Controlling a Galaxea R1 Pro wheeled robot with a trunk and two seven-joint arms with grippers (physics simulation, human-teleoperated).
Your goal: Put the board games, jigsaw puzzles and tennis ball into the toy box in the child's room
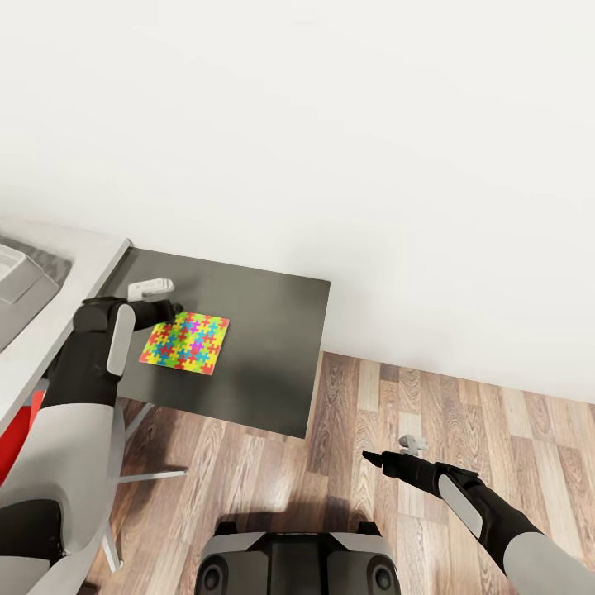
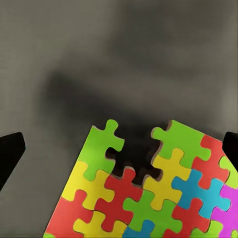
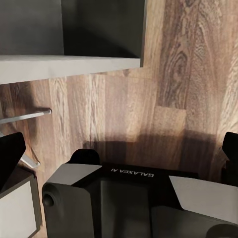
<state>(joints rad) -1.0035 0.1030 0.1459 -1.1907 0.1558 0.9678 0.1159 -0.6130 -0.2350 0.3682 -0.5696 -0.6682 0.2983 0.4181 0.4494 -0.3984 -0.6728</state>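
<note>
One jigsaw puzzle [image 1: 184, 343], a jagged-edged panel of yellow, red, green and blue pieces, lies flat on the lower dark grey cabinet top [image 1: 264, 330]. My left gripper [image 1: 169, 312] hovers at the puzzle's far-left corner. In the left wrist view the left gripper [image 2: 119, 148] is open, its dark fingertips wide apart over the puzzle's [image 2: 148, 198] edge, nothing held. A light grey bin, likely the toy box [image 1: 16, 277], pokes in at the far left on the pale table [image 1: 83, 273]. My right gripper [image 1: 372, 457] hangs open over the wood floor [image 1: 463, 413], away from the cabinet.
A white wall rises behind the cabinet. Something red [image 1: 16, 438] and thin metal legs [image 1: 149, 473] stand under the table on the left. The right wrist view looks down at my own base [image 3: 129, 198], the floor and the cabinet's edge [image 3: 69, 67].
</note>
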